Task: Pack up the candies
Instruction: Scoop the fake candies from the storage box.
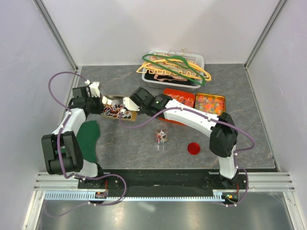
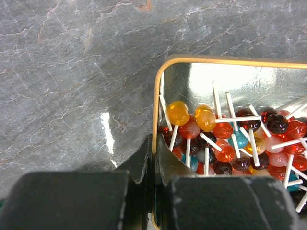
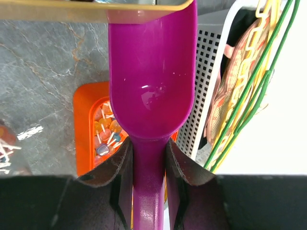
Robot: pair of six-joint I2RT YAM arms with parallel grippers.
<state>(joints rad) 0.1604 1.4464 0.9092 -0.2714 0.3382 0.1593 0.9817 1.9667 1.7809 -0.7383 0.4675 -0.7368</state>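
The candies [image 2: 225, 139] are small round lollipops on white sticks, in red, orange, teal and dark colours, heaped in a gold tin [image 2: 154, 115]. My left gripper [image 2: 156, 158] is shut on that tin's rim, one finger inside and one outside. The tin [image 1: 111, 98] lies left of centre on the table. My right gripper [image 3: 147, 158] is shut on the handle of a purple scoop [image 3: 152, 81], whose bowl is empty and whose tip reaches the tin's edge [image 3: 72, 12]. In the overhead view, the right gripper [image 1: 128, 103] hovers over the tin's right end. A glass jar [image 1: 161, 135] with a few candies stands mid-table.
A red lid [image 1: 194, 148] lies right of the jar. An orange tray [image 1: 178, 98] and a second tin [image 1: 210, 103] hold more sweets. A white basket [image 1: 197, 61] with coat hangers [image 1: 175, 67] sits at the back. A green cloth [image 1: 88, 139] lies near the left arm.
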